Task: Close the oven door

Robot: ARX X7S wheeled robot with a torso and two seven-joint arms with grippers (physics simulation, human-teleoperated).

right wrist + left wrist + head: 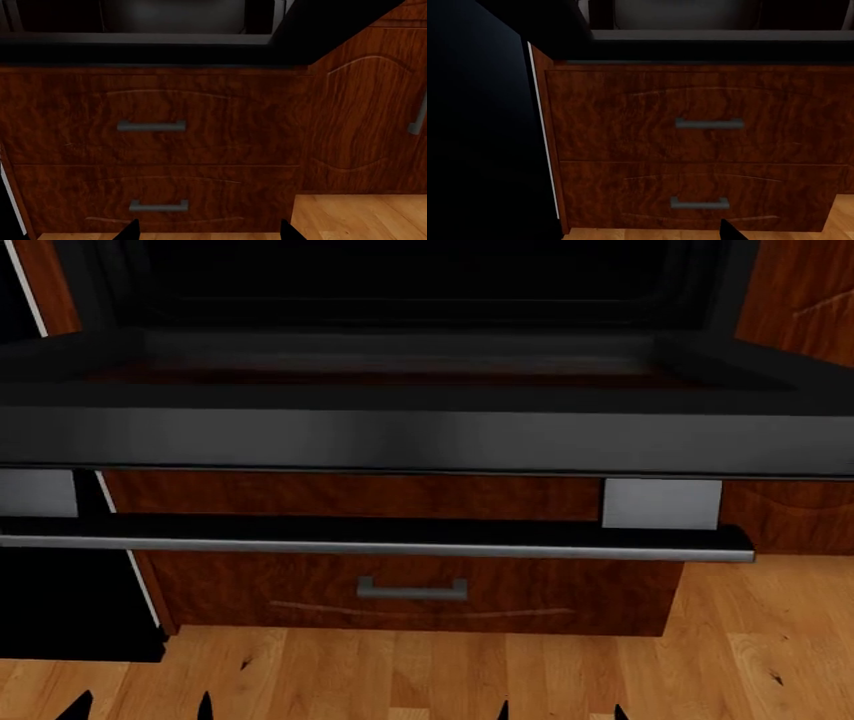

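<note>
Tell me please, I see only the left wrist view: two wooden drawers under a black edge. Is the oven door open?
Observer: Yes. In the head view the oven door lies open, about level, with its bar handle on the near side.
Operator: Does any gripper hold this handle?
Observer: No. The left gripper and the right gripper are both open. They show below the handle in that view, apart from it.
</note>
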